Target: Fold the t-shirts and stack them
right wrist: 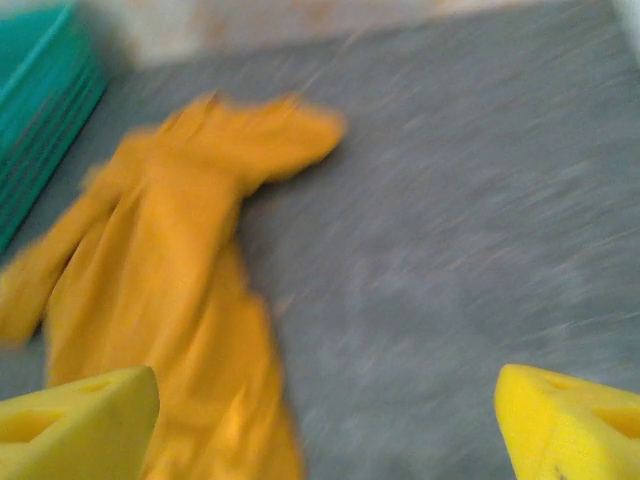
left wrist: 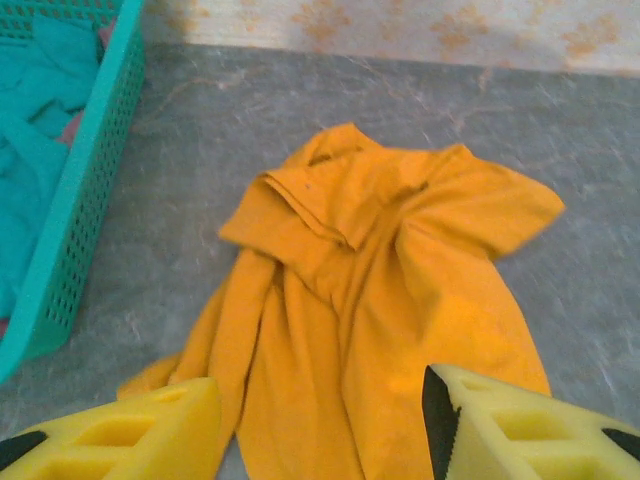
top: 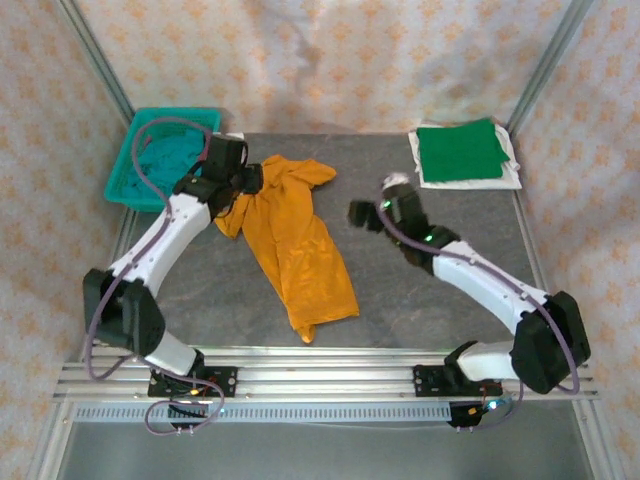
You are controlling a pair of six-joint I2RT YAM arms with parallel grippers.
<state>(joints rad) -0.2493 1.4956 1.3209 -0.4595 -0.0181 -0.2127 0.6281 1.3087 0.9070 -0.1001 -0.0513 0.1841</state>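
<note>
One orange t-shirt (top: 295, 250) lies crumpled beneath left tool (top: 248, 182), near right tool (top: 360, 215)

Crumpled orange tee (top: 297, 250), centre; folded green tee (top: 459, 150) atop white tee (top: 470, 183), far right.

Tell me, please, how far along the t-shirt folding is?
Done: a folded green t-shirt stacked on a white t-shirt. In hand: the orange t-shirt lies crumpled, left gripper and right gripper open, holding nothing. Left: folding it, plus the teal t-shirt in the mesh basket.
</note>
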